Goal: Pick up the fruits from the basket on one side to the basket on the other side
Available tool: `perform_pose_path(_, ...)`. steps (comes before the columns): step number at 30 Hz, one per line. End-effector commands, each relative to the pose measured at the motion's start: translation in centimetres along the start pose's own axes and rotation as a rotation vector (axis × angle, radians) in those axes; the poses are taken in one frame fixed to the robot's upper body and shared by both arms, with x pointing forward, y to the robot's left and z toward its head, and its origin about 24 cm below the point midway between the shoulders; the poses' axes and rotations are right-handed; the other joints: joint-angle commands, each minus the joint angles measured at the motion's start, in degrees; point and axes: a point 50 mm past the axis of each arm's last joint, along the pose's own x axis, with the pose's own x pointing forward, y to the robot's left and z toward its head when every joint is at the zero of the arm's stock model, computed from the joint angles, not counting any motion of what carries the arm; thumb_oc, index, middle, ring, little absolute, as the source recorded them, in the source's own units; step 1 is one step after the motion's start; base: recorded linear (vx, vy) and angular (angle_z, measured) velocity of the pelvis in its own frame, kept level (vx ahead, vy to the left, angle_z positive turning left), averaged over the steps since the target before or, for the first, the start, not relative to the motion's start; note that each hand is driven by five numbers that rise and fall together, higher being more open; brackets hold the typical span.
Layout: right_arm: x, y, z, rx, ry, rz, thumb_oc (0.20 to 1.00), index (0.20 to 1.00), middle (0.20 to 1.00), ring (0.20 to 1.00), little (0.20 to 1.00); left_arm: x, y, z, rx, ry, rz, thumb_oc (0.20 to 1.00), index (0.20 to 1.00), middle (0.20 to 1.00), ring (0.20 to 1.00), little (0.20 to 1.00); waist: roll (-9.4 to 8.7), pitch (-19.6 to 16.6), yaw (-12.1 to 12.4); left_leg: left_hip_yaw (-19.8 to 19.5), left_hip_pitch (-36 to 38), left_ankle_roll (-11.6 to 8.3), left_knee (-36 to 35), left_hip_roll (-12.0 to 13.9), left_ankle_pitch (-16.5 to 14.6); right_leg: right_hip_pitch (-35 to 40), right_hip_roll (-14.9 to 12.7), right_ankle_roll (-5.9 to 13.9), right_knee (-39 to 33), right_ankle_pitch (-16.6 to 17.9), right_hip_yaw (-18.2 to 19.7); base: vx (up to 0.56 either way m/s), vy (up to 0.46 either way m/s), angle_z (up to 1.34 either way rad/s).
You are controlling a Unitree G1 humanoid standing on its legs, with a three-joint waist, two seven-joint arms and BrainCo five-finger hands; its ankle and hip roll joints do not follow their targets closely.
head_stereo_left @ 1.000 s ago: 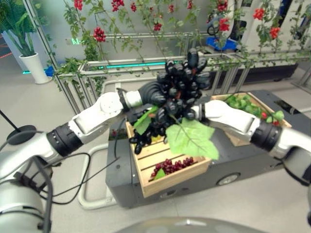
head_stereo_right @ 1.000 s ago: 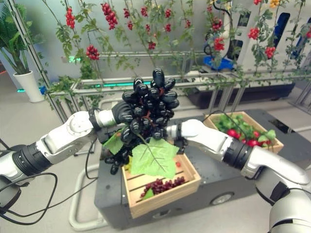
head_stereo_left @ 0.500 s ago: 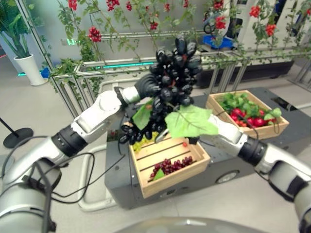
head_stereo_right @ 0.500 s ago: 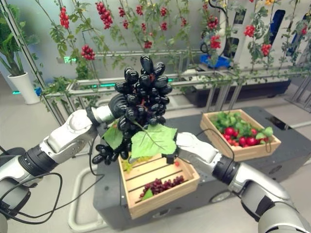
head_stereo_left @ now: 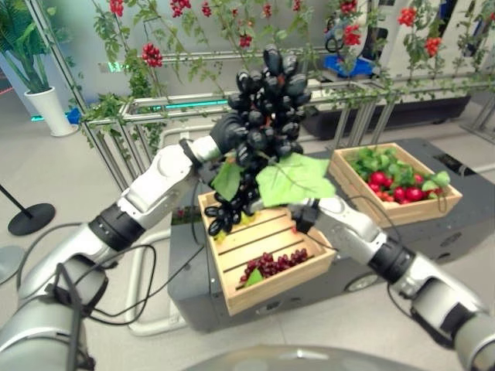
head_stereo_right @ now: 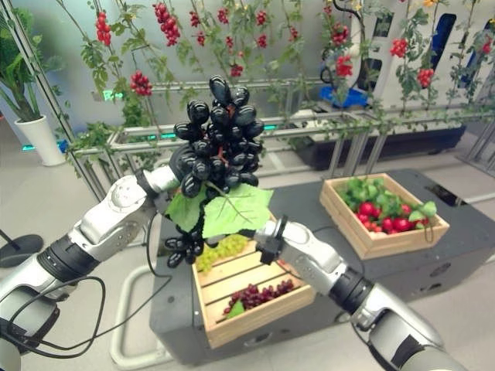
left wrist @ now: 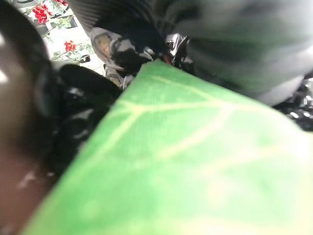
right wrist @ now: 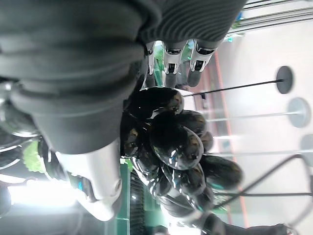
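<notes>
we hold the black grape bunch (head_stereo_right: 219, 143) high above the near basket (head_stereo_right: 251, 297), left hand (head_stereo_left: 229, 130) curled on it, right hand (head_stereo_right: 259, 236) open just under its leaves; it looks heavy, loose, bruisable, best cradled underneath.

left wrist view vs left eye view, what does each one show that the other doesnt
The left wrist view alone gives a close look at the veins of the green leaf. The left eye view alone shows the near basket with red grapes, the far basket of red and green fruit, and the left hand behind the bunch. Both show the black grapes and that leaf.
</notes>
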Motion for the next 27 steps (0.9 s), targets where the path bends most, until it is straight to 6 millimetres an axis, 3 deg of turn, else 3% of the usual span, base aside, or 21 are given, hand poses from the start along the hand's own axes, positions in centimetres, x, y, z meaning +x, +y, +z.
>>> perform_pose_path(1,1.1,-0.7,3.9,0.014,-0.275,-0.049,1.000,1.000,1.000,1.000,1.000,0.1,2.3,0.8,0.054,-0.066,0.122,0.200,0.200,0.200,0.200,0.200,-2.09,-1.90,-0.30,1.26,0.12,1.94,1.09,-3.73,-2.11,0.88,-3.27,7.22,1.68,0.51,1.42,0.00,0.000,0.00)
perform_pose_path(13,0.6,-0.9,3.4,0.044,-0.310,-0.097,1.000,1.000,1.000,1.000,1.000,0.2,2.4,0.8,0.050,-0.087,0.147,0.200,0.200,0.200,0.200,0.200,-2.21,-2.00,-0.42,1.27,0.04,1.90,1.15,-3.70,-2.07,1.01,-3.24,7.23,1.49,0.61,1.37,0.00,0.000,0.00)
perform_pose_path(23,1.3,-0.6,3.3,0.071,-0.327,-0.087,1.000,1.000,1.000,1.000,1.000,0.6,1.9,0.6,0.027,-0.107,0.146,0.200,0.200,0.200,0.200,0.200,-2.35,-2.07,-0.31,1.23,-0.05,1.92,1.20,-3.69,-2.01,0.88,-3.23,7.13,1.48,0.78,1.42,0.00,0.000,0.00)
perform_pose_path(24,1.4,-0.6,3.4,0.076,-0.331,-0.085,0.900,0.900,0.900,0.900,0.900,0.7,1.8,0.5,0.024,-0.109,0.145,0.200,0.200,0.200,0.200,0.200,-2.36,-2.09,-0.27,1.20,-0.04,1.93,1.22,-3.70,-2.03,0.87,-3.21,7.14,1.48,0.78,1.42,0.00,0.000,0.00)
perform_pose_path(25,1.6,-0.5,3.4,0.078,-0.337,-0.079,0.504,0.504,0.504,0.504,0.504,0.8,1.7,0.5,0.020,-0.110,0.144,0.200,0.200,0.200,0.200,0.200,-2.40,-2.06,-0.26,1.17,-0.04,1.94,1.17,-3.70,-2.02,0.83,-3.23,7.16,1.44,0.81,1.43,0.00,0.000,0.00)
perform_pose_path(26,1.7,-0.4,3.5,0.077,-0.339,-0.078,0.228,0.228,0.228,0.228,0.228,0.8,1.7,0.4,0.019,-0.112,0.145,0.200,0.200,0.200,0.200,0.200,-2.41,-2.06,-0.26,1.13,-0.08,1.94,1.15,-3.69,-1.99,0.83,-3.24,7.13,1.42,0.81,1.43,0.00,0.000,0.00)
perform_pose_path(27,1.8,-0.3,3.4,0.084,-0.338,-0.072,0.200,0.200,0.200,0.200,0.200,0.8,1.6,0.4,0.015,-0.115,0.144,0.200,0.200,0.200,0.200,0.200,-2.42,-2.11,-0.23,1.07,-0.05,1.93,1.06,-3.68,-1.98,0.83,-3.25,7.13,1.34,0.83,1.42,0.00,0.000,0.00)
